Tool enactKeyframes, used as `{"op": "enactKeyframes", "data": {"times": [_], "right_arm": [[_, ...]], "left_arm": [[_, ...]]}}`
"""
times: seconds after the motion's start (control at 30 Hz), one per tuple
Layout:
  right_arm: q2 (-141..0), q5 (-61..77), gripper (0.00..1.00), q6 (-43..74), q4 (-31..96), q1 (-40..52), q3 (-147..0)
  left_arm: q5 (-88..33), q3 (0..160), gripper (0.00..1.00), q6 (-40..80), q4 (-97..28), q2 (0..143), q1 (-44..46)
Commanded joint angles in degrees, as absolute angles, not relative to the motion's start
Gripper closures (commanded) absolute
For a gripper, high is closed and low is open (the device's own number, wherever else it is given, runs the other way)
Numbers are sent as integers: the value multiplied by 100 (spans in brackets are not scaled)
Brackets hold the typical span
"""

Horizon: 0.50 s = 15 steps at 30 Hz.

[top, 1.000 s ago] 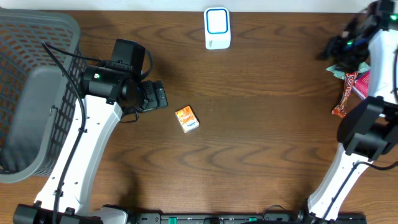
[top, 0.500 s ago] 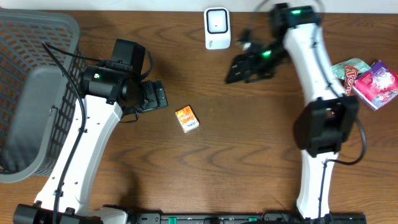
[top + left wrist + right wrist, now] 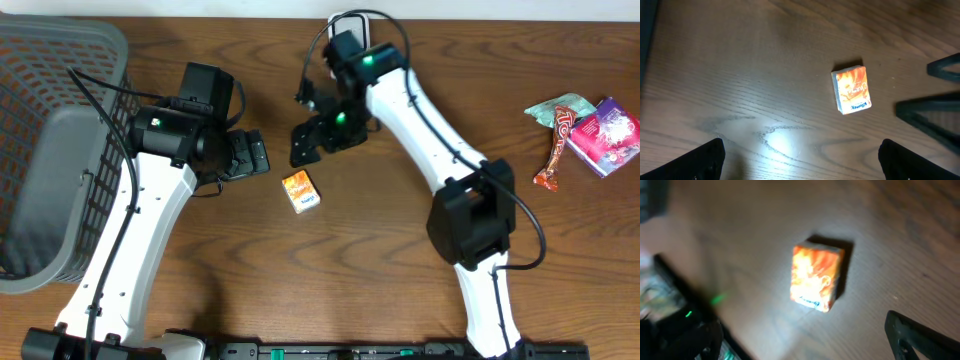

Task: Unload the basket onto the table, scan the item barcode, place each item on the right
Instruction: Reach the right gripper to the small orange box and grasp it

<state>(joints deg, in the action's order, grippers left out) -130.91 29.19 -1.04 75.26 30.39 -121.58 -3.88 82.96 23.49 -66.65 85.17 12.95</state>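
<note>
Orange box (image 3: 301, 191) lies flat on wooden table (image 3: 400, 270), open wood around every edge; left pincer (image 3: 260, 155) and right pincer (image 3: 302, 148) gape empty nearby.

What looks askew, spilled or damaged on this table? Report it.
Nothing is spilled or damaged. The small orange cardboard box lies flat on the brown wooden table, turned at a slant to the table's edges. No barcode shows on its upper face.
</note>
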Motion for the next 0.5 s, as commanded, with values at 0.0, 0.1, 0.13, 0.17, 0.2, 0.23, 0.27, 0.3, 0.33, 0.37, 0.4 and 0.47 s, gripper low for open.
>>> {"op": "enactKeyframes", "data": {"times": [0.0,0.1,0.13,0.17,0.2,0.23,0.27,0.3,0.33,0.37,0.4,0.47], "right_arm": [[-13139,1929,1,816,7360,3253,-11981],[-13139,1959,1,899,7137,3312,-11826],[-13139,1962,1,921,7032,3310,-11736],[-13139,1962,1,976,6956,3310,-11668],[-13139,1970,1,1022,6866,3310,-11587],[-13139,2003,1,1035,6764,3312,-11491],[-13139,2025,1,1063,6663,3326,-11389],[-13139,2036,1,1096,6591,3336,-11306],[-13139,2126,1,1094,6469,3345,-11161],[-13139,2211,3,1094,6401,3347,-11089],[-13139,2305,4,1094,6353,3347,-11037],[-13139,2458,11,1094,6252,3347,-10971]], "left_arm": [[-294,8337,2,2255,-6683,8556,1278],[-294,8337,2,2255,-6683,8556,1278],[-294,8337,2,2255,-6683,8556,1278],[-294,8337,2,2255,-6683,8556,1278],[-294,8337,2,2255,-6683,8556,1278],[-294,8337,2,2255,-6683,8556,1278],[-294,8337,2,2255,-6683,8556,1278],[-294,8337,2,2255,-6683,8556,1278],[-294,8337,2,2255,-6683,8556,1278],[-294,8337,2,2255,-6683,8556,1278],[-294,8337,2,2255,-6683,8556,1278],[-294,8337,2,2255,-6683,8556,1278]]}}
